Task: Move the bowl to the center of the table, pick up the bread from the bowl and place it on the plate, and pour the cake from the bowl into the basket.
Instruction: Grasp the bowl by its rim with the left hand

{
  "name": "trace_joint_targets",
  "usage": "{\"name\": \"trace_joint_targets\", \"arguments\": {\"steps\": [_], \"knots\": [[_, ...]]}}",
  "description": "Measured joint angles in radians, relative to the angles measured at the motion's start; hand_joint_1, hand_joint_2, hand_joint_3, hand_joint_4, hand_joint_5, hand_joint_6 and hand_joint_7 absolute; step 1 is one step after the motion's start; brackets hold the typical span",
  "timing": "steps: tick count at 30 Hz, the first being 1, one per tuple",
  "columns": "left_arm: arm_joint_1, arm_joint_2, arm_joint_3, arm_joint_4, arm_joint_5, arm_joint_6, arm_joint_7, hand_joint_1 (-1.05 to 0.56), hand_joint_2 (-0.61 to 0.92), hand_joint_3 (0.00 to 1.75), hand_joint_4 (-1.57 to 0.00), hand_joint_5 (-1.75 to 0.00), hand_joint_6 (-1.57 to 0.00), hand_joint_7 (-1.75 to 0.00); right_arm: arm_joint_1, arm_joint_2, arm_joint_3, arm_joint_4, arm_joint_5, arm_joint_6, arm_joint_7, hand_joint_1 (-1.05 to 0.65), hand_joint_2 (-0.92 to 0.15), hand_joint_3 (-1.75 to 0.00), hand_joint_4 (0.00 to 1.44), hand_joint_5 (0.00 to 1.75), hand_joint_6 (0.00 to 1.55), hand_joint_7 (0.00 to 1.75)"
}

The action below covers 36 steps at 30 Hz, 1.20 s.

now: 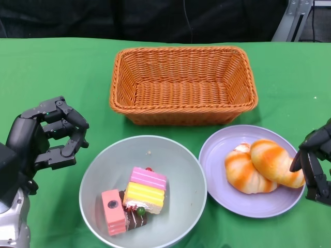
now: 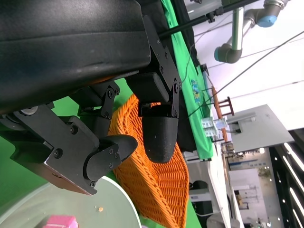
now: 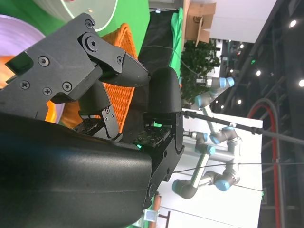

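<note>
A pale grey-green bowl sits at the front middle of the table, holding pink, yellow and chocolate cake pieces. To its right a lavender plate carries two orange-striped bread rolls. An orange wicker basket stands empty behind them. My left hand hovers just left of the bowl, fingers curled nearly shut and holding nothing. My right hand is at the plate's right edge, close to the bread, with nothing in it. The left wrist view shows the bowl rim, the basket and curled fingers.
Green cloth covers the table, with a dark backdrop beyond its far edge. The right wrist view shows the basket, part of the plate and other robot arms in the room behind.
</note>
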Motion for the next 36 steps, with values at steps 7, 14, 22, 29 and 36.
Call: {"name": "trace_joint_targets", "arguments": {"steps": [7, 14, 22, 29, 36], "knots": [[0.012, -0.001, -0.006, -0.041, -0.015, -0.047, -0.035, -0.09, 0.7, 0.76, -0.76, -1.48, -0.82, -1.22, -0.028, 0.0, 0.001, -0.002, 0.01, 0.026, -0.007, -0.07, -0.55, -1.12, 0.67, 1.69, 0.62, 1.36], [0.07, 0.019, -0.026, -0.193, -0.018, -0.133, -0.071, -0.17, 0.82, 0.31, -0.81, -0.91, -0.95, -0.42, -0.028, 0.001, 0.001, -0.003, 0.015, 0.041, -0.015, -0.04, -0.58, -1.08, 0.68, 1.65, 0.65, 1.31], [0.093, 0.074, -0.035, -0.215, -0.022, -0.395, -0.13, -0.32, 0.9, 0.06, -0.69, -0.61, -0.92, -0.09, -0.028, 0.014, 0.002, -0.002, 0.017, 0.055, -0.032, -0.06, -0.57, -1.04, 0.68, 1.65, 0.65, 1.28], [0.09, 0.098, -0.048, -0.117, 0.015, -0.638, -0.129, -0.39, 0.91, 0.02, -0.72, -0.68, -0.97, -0.15, -0.029, 0.016, 0.002, 0.001, 0.021, 0.059, -0.032, -0.06, -0.63, -0.98, 0.68, 1.67, 0.64, 1.29], [0.091, 0.114, -0.068, -0.102, 0.015, -0.742, -0.109, -0.45, 0.92, 0.09, -0.71, -0.74, -1.01, -0.26, -0.029, 0.028, 0.002, 0.004, 0.019, 0.075, -0.051, -0.08, -0.61, -0.98, 0.68, 1.66, 0.64, 1.29]]}}
